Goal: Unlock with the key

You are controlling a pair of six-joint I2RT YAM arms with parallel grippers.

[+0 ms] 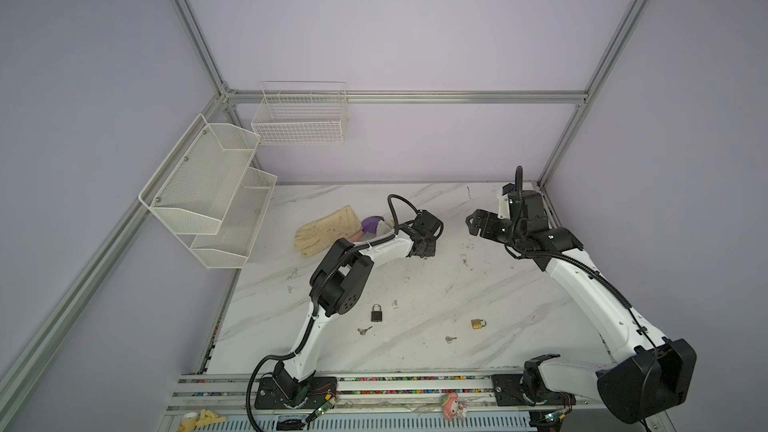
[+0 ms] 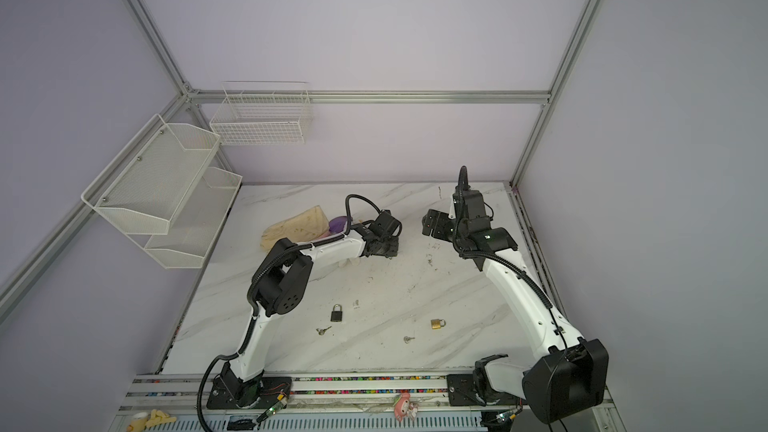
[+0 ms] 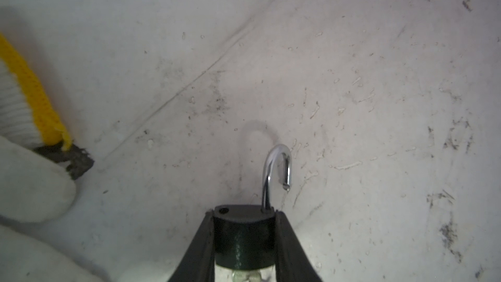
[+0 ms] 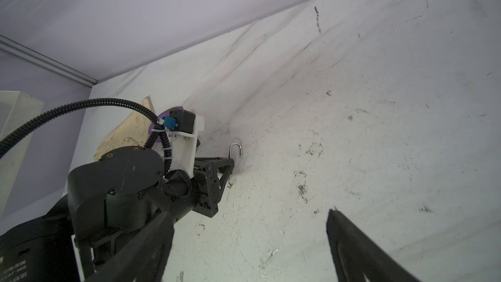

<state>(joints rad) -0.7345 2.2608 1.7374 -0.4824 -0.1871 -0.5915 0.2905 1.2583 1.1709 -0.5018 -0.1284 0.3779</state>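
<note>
A scuffed, white marble-look tabletop [image 1: 415,284] stands inside an aluminium frame with pale lilac walls. A two-tier white mesh shelf [image 1: 208,193] hangs on the left wall and a white wire basket [image 1: 299,118] on the back wall.

Over the far middle of the table, the left gripper [image 3: 244,211] is clamped narrowly on the body of a black padlock [image 3: 244,237], whose shackle [image 3: 276,169] is swung open. A glint of silver shows under the lock body; I cannot tell whether it is a key. Beside it lie a folded beige cloth and a yellow-cuffed white glove [image 3: 35,99].

The right gripper [image 4: 249,218] stands wide and holds nothing, near the lock but apart from it.

Near the front lie a second black padlock [image 1: 377,313] with a small key [image 1: 364,330], and a brass padlock [image 1: 478,324] with another key [image 1: 450,339].
</note>
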